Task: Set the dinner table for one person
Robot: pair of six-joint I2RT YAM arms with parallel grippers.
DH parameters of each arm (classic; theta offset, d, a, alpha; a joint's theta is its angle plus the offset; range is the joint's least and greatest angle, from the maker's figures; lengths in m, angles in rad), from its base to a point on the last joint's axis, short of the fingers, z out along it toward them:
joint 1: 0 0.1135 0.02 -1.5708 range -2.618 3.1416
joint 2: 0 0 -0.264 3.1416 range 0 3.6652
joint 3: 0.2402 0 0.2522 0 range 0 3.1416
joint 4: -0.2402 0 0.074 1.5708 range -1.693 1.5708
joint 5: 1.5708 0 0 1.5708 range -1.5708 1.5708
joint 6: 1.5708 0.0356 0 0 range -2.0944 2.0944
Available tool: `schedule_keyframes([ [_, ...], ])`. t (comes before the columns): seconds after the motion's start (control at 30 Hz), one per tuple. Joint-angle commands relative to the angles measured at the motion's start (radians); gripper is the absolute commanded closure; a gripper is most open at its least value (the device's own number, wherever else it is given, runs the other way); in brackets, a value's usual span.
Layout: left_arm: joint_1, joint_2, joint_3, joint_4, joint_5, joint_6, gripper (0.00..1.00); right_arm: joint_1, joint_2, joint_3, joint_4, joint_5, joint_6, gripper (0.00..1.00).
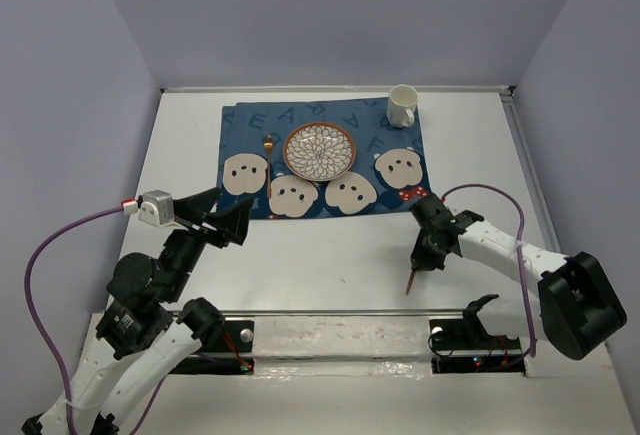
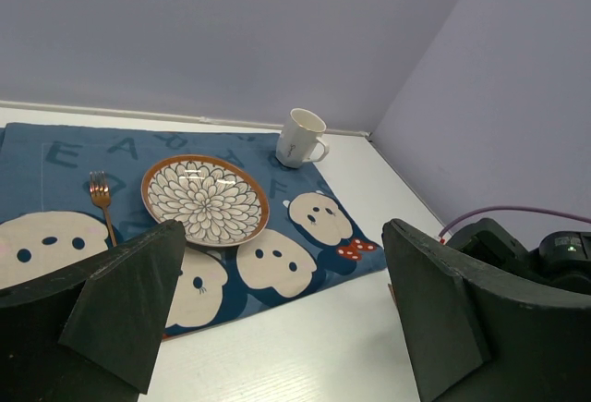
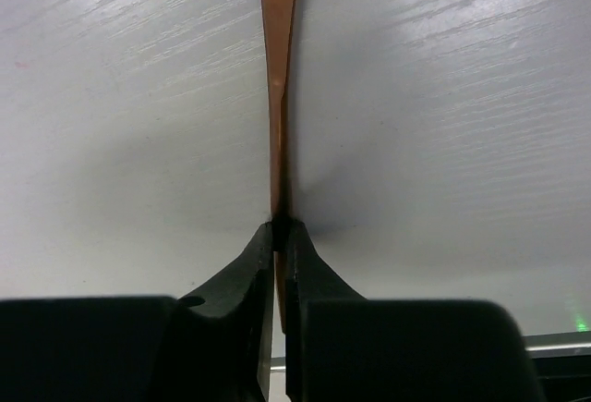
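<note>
My right gripper [image 3: 280, 226] pinches the thin copper utensil [image 3: 278, 69] down on the bare dinner table [image 1: 330, 265] short of the mat [image 1: 250, 120], left gripper [image 2: 286, 310] gaping, so I'd lift straight and slow to avoid twisting.

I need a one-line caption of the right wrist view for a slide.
Close view: right gripper shut on a thin copper-coloured metal utensil, seen edge-on, matte white tabletop behind.
</note>
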Motion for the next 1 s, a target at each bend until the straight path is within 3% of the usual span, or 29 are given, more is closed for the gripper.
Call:
schedule_keyframes([
  [0.0,-0.002,0.006,0.021,0.046,-0.001,0.013,0.01,0.027,0.004,0.012,-0.018,0.047,0.038,1.00],
  [0.33,-0.001,0.012,0.019,0.048,0.011,0.011,0.01,0.076,-0.192,0.122,-0.206,0.189,0.059,1.00],
  [0.47,-0.001,0.030,0.019,0.048,0.020,0.013,0.01,0.085,-0.232,0.210,-0.198,0.199,0.001,1.00],
  [0.7,0.013,0.042,0.015,0.056,0.022,0.010,0.01,0.107,-0.088,0.351,0.017,0.162,-0.233,1.00],
  [0.97,0.031,0.075,0.010,0.056,0.008,0.013,0.01,0.107,0.271,0.601,0.184,0.122,-0.434,1.00],
])
